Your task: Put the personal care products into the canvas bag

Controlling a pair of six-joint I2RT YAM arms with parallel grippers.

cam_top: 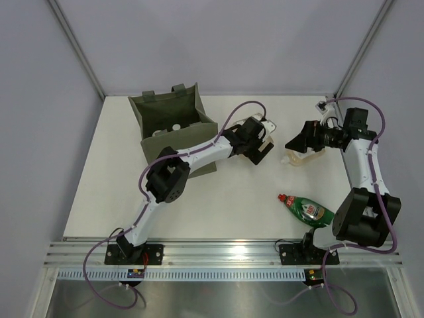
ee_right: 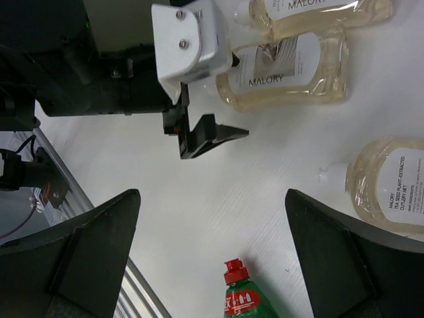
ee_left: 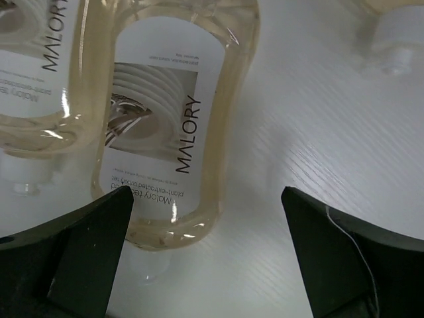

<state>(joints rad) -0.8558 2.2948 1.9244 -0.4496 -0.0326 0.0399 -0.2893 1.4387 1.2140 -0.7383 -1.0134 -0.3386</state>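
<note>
Three amber bottles [ee_right: 291,69] lie flat toward the far right part of the table [cam_top: 218,205], two of them side by side and almost touching, while the third amber bottle [ee_right: 391,185] rests a little apart, nearer the right edge. The green red-capped bottle [cam_top: 308,211] lies on its side close to the near right corner. The canvas bag [cam_top: 173,129] stands open toward the far left corner, with something pale inside that is too small to identify. The left gripper [ee_left: 205,193] hangs low over the cap end of one of the paired bottles, jaws spread wide and holding nothing. It sits off-centre: one finger overlaps the bottle's shoulder while the other stands well clear over bare table. If it comes down like this, that finger would likely land on the bottle or wedge into the thin gap beside its neighbour, shoving both aside instead of gripping. A slick, flat bottle could also squirt out of a pinch near its tapered end. The right gripper [ee_right: 212,193], also wide open and empty, hovers just beside the left one, so a careless move could knock the two together. The left arm [cam_top: 199,154] crosses the bag's near right corner and could drag the soft fabric when it swings back.
</note>
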